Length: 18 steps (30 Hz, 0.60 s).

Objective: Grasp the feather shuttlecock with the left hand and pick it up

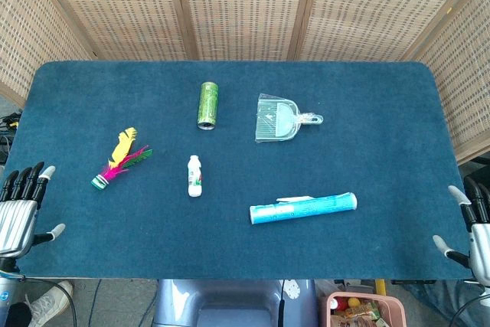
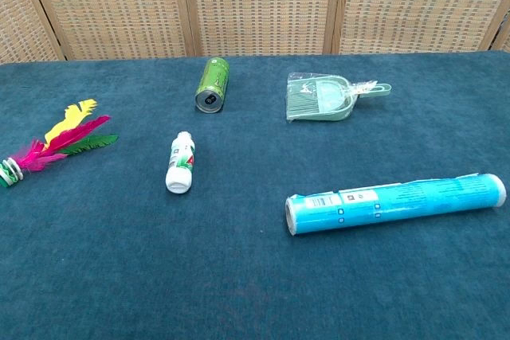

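The tabletop wears a dark blue, felt-like cloth with rounded far corners, backed by woven cane screens.

The feather shuttlecock lies flat near the left edge, untouched: yellow, magenta and green feathers fan out toward the far side from a small ringed base of green and white discs. The left hand hangs at the near left corner, just inside the edge and apart from the shuttlecock, metallic grey with dark fingers that are spread and hold nothing. The right hand sits at the near right corner, likewise splayed and bare.

Toward the middle of the far side a green cylindrical can lies on its side, its metal end facing the front edge; its printing is too small to read. Right of it rests a pale, translucent green plastic dustpan in a crinkled clear wrapper. Near the centre lies a small white plastic bottle with a green and red label, illegible. Toward the near right, a long glossy turquoise tube lies crosswise, with a white printed patch I cannot make out.
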### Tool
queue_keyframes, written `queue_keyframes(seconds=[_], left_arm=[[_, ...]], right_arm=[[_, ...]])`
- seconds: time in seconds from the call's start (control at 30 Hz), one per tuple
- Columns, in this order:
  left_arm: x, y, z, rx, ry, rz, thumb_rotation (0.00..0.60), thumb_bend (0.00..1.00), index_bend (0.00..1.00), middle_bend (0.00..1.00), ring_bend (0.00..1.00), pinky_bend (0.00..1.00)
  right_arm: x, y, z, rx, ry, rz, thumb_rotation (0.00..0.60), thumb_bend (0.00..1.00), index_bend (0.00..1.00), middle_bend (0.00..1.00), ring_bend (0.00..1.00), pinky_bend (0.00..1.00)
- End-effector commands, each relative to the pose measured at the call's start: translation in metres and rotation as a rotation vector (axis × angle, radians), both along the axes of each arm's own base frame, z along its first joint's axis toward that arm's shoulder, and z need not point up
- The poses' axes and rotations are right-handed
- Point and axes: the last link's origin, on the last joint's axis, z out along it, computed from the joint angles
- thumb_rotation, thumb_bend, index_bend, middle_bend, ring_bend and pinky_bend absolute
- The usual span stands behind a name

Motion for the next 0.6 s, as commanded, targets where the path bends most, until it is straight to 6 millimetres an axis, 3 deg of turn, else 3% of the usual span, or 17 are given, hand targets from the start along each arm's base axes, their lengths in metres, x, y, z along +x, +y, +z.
queue_keyframes(seconds=[0.03,0.23,0.43,0.5,0.57,0.6], left_arm=[[0.0,-0.001,-0.001,0.0,-0.001,-0.003,0.6,0.0,0.0,0.0,0.0,0.0],[-0.004,0.015,-0.008,-0.03,-0.024,0.011,0.6,0.0,0.0,0.0,0.0,0.0],[-0.009,0.059,-0.023,-0.056,-0.134,0.058,0.6,0.0,0.0,0.0,0.0,0.0],[-0.01,0.086,-0.031,-0.058,-0.174,0.084,0.6,0.02,0.09,0.0,0.0,0.0],[-0.005,0.12,-0.041,-0.025,-0.21,0.079,0.6,0.09,0.31,0.0,0.0,0.0],[-0.003,0.13,-0.045,-0.016,-0.226,0.074,0.6,0.12,0.37,0.0,0.0,0.0]], right_arm=[[0.0,0.0,0.0,0.004,-0.001,-0.003,0.6,0.0,0.0,0.0,0.0,0.0],[0.0,-0.001,0.0,0.006,-0.008,-0.004,0.6,0.0,0.0,0.0,0.0,0.0],[-0.002,-0.003,0.001,0.005,-0.02,-0.01,0.6,0.0,0.0,0.0,0.0,0.0],[-0.004,-0.005,0.001,0.007,-0.024,-0.019,0.6,0.0,0.0,0.0,0.0,0.0],[-0.007,-0.007,0.001,0.011,-0.03,-0.03,0.6,0.0,0.0,0.0,0.0,0.0],[-0.008,-0.008,0.001,0.011,-0.032,-0.033,0.6,0.0,0.0,0.0,0.0,0.0]])
